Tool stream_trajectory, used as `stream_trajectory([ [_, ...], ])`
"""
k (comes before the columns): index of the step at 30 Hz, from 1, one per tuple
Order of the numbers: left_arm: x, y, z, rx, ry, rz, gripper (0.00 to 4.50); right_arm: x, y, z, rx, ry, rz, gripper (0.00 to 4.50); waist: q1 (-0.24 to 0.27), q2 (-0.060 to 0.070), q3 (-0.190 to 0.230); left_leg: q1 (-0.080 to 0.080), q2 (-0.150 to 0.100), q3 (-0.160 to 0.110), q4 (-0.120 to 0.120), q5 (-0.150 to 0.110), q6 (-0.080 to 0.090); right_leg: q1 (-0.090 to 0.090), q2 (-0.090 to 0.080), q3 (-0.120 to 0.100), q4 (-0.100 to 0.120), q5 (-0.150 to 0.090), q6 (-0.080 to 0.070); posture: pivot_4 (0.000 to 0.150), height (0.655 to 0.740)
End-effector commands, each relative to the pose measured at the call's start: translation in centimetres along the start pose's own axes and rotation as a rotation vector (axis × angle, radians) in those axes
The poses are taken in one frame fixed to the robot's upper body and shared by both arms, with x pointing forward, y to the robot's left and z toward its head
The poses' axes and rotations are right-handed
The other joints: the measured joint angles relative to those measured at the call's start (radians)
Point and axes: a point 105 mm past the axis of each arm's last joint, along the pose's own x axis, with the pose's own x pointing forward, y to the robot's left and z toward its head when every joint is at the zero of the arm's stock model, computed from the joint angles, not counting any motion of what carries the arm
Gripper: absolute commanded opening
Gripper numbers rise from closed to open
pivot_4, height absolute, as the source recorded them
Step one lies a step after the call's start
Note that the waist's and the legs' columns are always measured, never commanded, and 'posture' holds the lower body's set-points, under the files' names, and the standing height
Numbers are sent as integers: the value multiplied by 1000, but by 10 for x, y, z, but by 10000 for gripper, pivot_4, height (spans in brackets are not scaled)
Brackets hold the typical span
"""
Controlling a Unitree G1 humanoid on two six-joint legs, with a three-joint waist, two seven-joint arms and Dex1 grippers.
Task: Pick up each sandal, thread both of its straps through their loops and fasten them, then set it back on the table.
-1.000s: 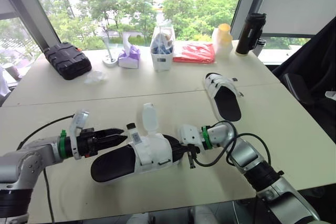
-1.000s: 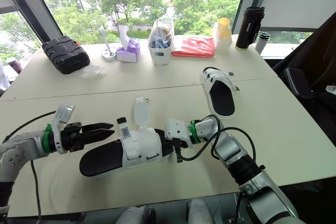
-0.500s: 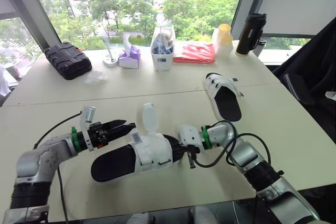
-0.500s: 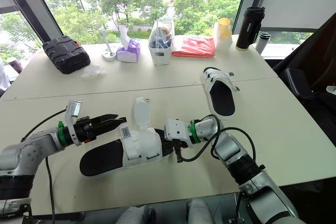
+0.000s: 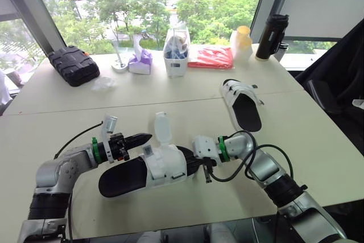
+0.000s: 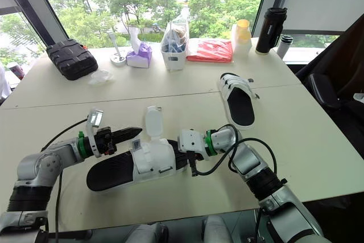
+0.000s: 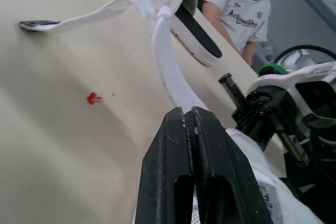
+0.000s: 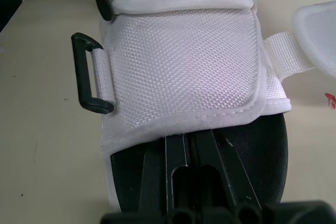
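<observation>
Left eye view: a beige table [image 5: 318, 140] stands by big windows [image 5: 153, 4]. The near sandal [image 5: 142, 172] lies at 6 o'clock and the second sandal [image 5: 244, 106] at 3.

Left wrist view: the left gripper [image 7: 189, 116] is closed beside a white strap [image 7: 168, 61].

Right wrist view: the right gripper [image 8: 189, 137] is closed, tucked under the white upper [image 8: 178, 72].

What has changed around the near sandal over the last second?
The left pincer swung forward and to the right, from beside the heel of the black-soled sandal with a white fabric upper up to its raised white strap; its fingers are shut. Unchanged: that sandal, the right pincer at its toe end, and the second black-and-white sandal farther right.
</observation>
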Motion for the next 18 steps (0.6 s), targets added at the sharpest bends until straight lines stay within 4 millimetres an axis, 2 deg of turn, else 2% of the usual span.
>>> stream_trajectory([
  [1, 3, -19, 12, 41, -17, -69, 493, 1, 0, -6, 5, 33, -3, 0, 0, 0, 0, 0, 0, 0, 0, 0, 0, 0, 0, 0, 0, 0, 0, 1500, 7400],
  [4, 3, -29, 24, 58, -61, -101, 493, 1, 1, -6, 5, 34, -2, 0, 0, 0, 0, 0, 0, 0, 0, 0, 0, 0, 0, 0, 0, 0, 0, 1500, 7400],
  [7, 2, -57, 49, 58, -150, -225, 493, 1, 3, -6, 6, 33, 7, 0, 0, 0, 0, 0, 0, 0, 0, 0, 0, 0, 0, 0, 0, 0, 0, 1500, 7400],
  [9, -1, -72, 58, 39, -168, -296, 493, 2, 6, -7, 3, 40, 19, 0, 0, 0, 0, 0, 0, -1, 1, 0, 0, 0, 0, 0, 0, 0, 0, 1500, 7400],
  [12, -3, -84, 59, 22, -146, -338, 493, 2, 8, -8, 1, 45, 29, 0, -3, 0, 0, 0, 0, 0, 1, 0, 0, 0, 0, 0, 0, 0, 0, 1500, 7400],
  [18, -6, -91, 61, 11, -159, -369, 493, 2, 9, -9, -2, 50, 39, 0, 0, 0, 0, 0, 0, 0, 1, 0, 0, 0, 0, 0, 0, 0, 0, 1500, 7400],
])
